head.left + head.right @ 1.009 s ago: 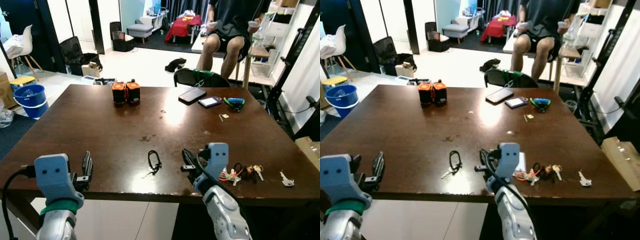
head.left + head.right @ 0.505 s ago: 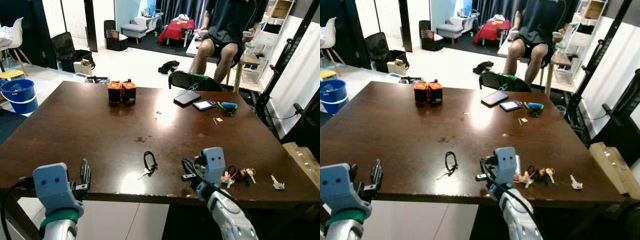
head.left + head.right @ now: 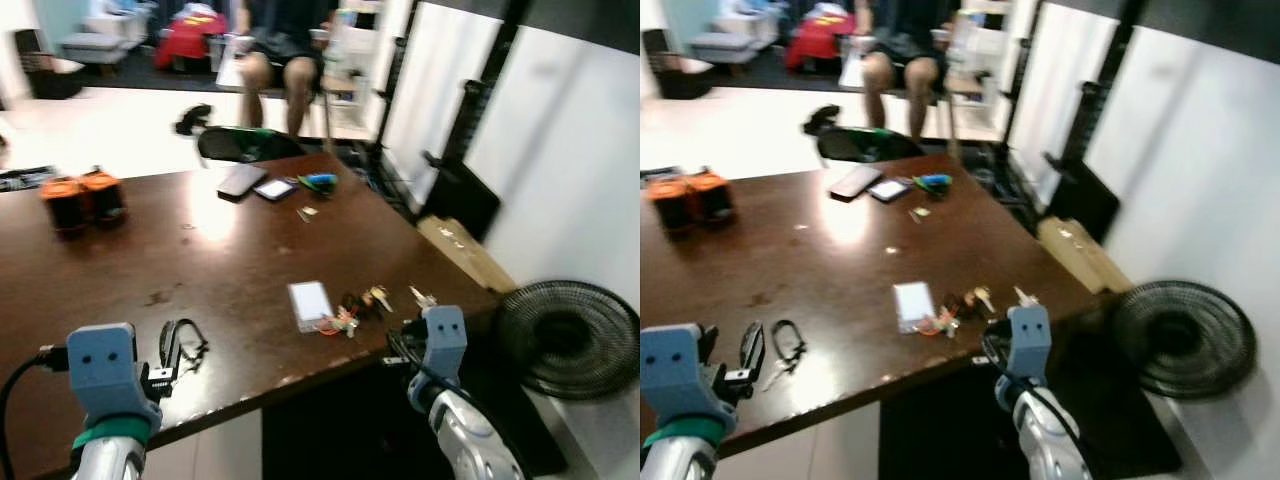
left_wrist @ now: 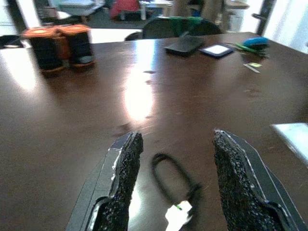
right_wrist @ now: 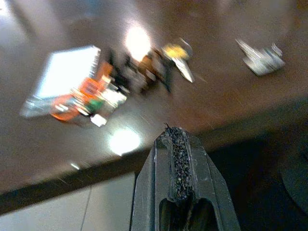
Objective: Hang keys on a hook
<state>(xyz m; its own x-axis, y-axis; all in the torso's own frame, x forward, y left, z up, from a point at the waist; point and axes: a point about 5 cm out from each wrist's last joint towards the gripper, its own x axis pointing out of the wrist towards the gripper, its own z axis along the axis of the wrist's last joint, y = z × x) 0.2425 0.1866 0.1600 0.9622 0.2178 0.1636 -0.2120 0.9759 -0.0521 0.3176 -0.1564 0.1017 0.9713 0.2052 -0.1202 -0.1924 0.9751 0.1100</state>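
Note:
A bunch of keys with orange and green tags lies near the table's front edge, beside a white card. The bunch and a single silver key also lie ahead of my right gripper, which is shut on nothing and hangs just off the table edge. A black cord loop with a small key on it rests on the tabletop below and beyond the fingers of my left gripper, which is open. The head views are blurred.
Two orange-and-black objects stand at the far left of the dark wooden table. A phone and small items lie at its far side. A person sits beyond. A black fan and a cardboard box stand on the floor to the right.
The whole picture has swung to the right, so the camera has turned. The left gripper is now nearer the black loop. The right gripper is now off the table edge.

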